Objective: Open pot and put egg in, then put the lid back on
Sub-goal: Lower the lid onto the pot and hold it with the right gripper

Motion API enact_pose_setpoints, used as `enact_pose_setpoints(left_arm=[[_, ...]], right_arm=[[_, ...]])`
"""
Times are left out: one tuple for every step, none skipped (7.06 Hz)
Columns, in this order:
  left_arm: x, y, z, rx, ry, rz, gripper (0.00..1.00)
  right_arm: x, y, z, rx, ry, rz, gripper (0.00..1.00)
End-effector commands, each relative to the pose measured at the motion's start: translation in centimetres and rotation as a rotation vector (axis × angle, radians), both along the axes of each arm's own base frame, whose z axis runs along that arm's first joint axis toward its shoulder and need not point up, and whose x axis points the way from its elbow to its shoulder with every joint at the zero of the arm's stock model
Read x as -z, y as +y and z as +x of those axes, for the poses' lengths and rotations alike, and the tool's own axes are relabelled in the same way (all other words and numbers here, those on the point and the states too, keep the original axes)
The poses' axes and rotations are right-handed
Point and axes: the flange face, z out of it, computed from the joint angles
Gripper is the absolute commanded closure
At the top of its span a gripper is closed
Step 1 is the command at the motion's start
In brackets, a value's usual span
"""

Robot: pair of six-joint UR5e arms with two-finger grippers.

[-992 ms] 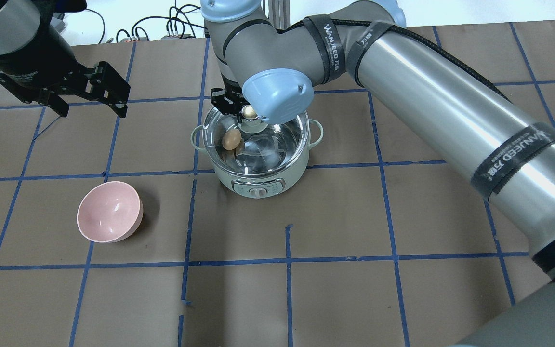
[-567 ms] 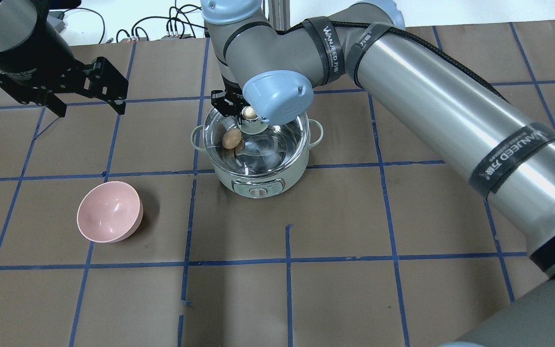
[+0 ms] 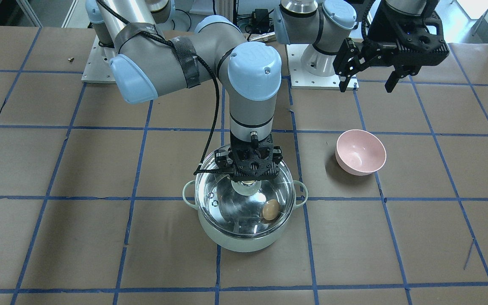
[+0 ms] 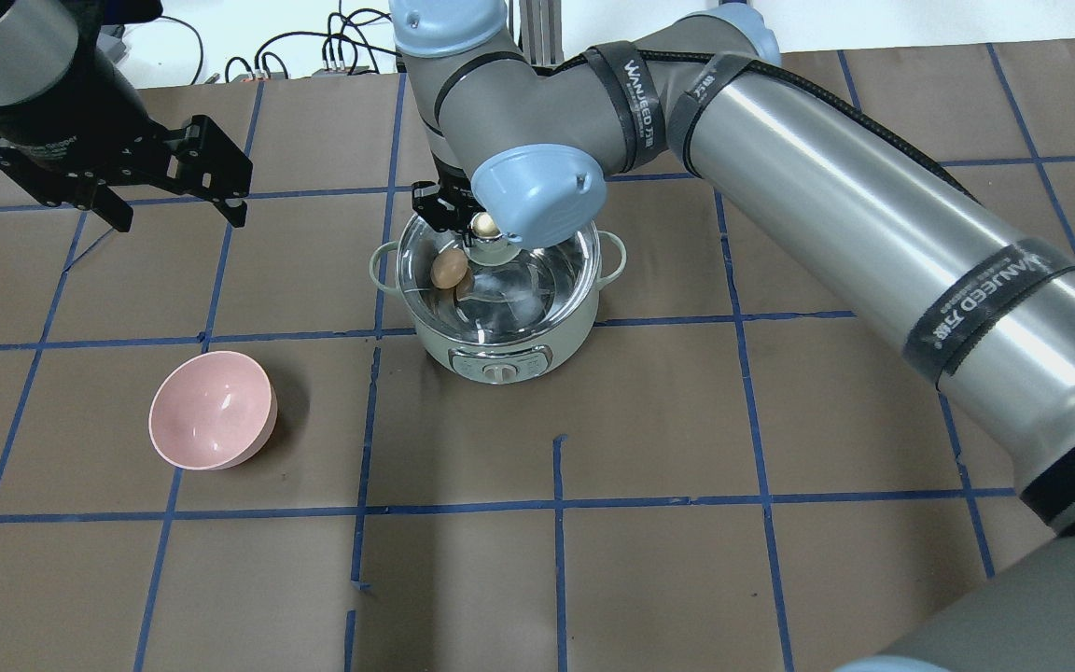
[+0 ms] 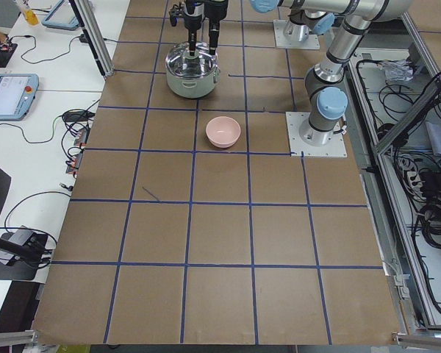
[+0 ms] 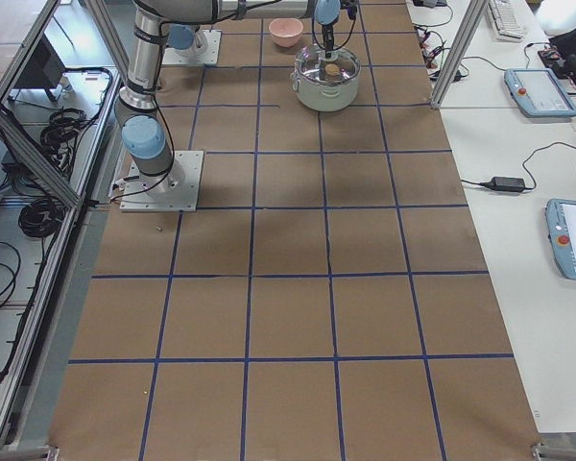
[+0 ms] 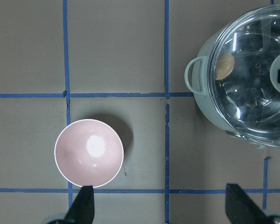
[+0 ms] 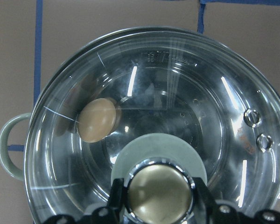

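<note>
The lid (image 8: 177,93) sits on the pot (image 3: 235,241), with its knob (image 8: 159,193) squarely between the right gripper's (image 8: 158,186) narrowed fingers, which seem to press on both sides of it. The egg (image 8: 97,119) lies under the glass, off to one side of that gripper. The left gripper (image 4: 178,201) hangs wide open, well apart.

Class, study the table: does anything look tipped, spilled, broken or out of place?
Nothing stands out. The lid sits level on the pot, the egg lies whole inside, the pink bowl stands upright, and the right pincer clasps the knob.
</note>
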Motion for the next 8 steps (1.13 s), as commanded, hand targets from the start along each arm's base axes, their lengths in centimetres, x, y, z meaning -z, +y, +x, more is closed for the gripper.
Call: enact_pose_setpoints(left_arm=[[0.36,0.07,0.03,0.002,-0.001,0.01,0.0],[0.34,0.07,-0.05,0.002,0.001,0.009,0.0],[0.34,0.07,-0.05,0.004,0.0,0.009,0.0],[0.34,0.07,-0.04,0.002,-0.001,0.009,0.0],[0.33,0.07,-0.12,0.004,0.0,0.007,0.0],[0.25,0.04,0.02,0.001,0.0,0.006,0.0],[0.19,0.06,-0.03,0.002,-0.001,0.006,0.0],[0.21,0.09,-0.11,0.004,-0.001,0.007,0.0]], right_arm=[[0.28,-0.04,0.03,0.0,-0.008,-0.015,0.93],[0.18,-0.01,0.03,0.001,-0.01,-0.015,0.93],[0.25,0.02,0.01,0.001,-0.009,-0.014,0.92],[0.25,0.02,0.01,0.004,-0.01,-0.014,0.86],[0.36,-0.02,0.01,0.001,-0.007,-0.013,0.6],[0.46,-0.11,-0.06,-0.005,-0.006,-0.012,0.14],[0.17,-0.07,-0.16,-0.004,-0.01,-0.014,0.04],[-0.33,-0.28,-0.56,0.003,-0.02,-0.017,0.01]])
